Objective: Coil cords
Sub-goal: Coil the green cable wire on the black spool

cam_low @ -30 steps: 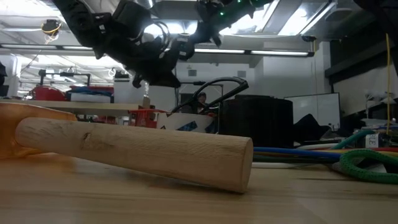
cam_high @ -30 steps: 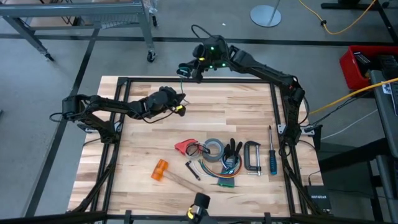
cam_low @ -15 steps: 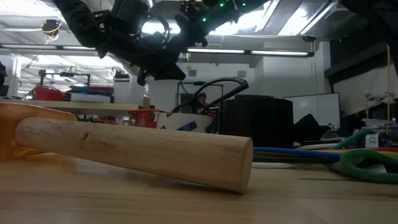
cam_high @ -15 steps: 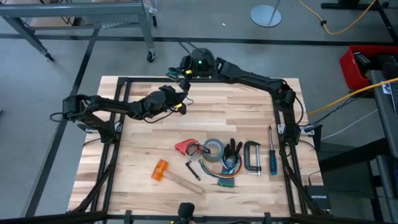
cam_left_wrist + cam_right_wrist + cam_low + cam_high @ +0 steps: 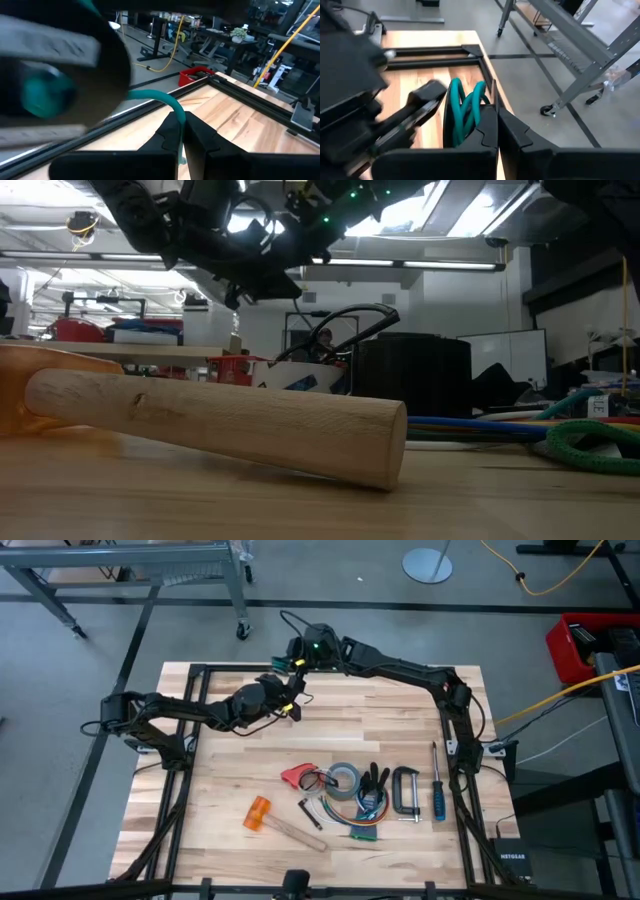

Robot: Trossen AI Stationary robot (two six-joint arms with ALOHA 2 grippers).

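Up at the far edge of the pale wooden counter, left gripper and right gripper close together, both clamped on the thin teal-green cord, looped between them.

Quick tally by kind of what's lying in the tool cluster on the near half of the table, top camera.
Hammer: 1
Tape roll: 1
Clamp: 1
Screwdriver: 1
Wire bundle: 1
Red item, kind unclear: 1
Total: 6

The dark pieces between the tape and clamp are too small to sort.
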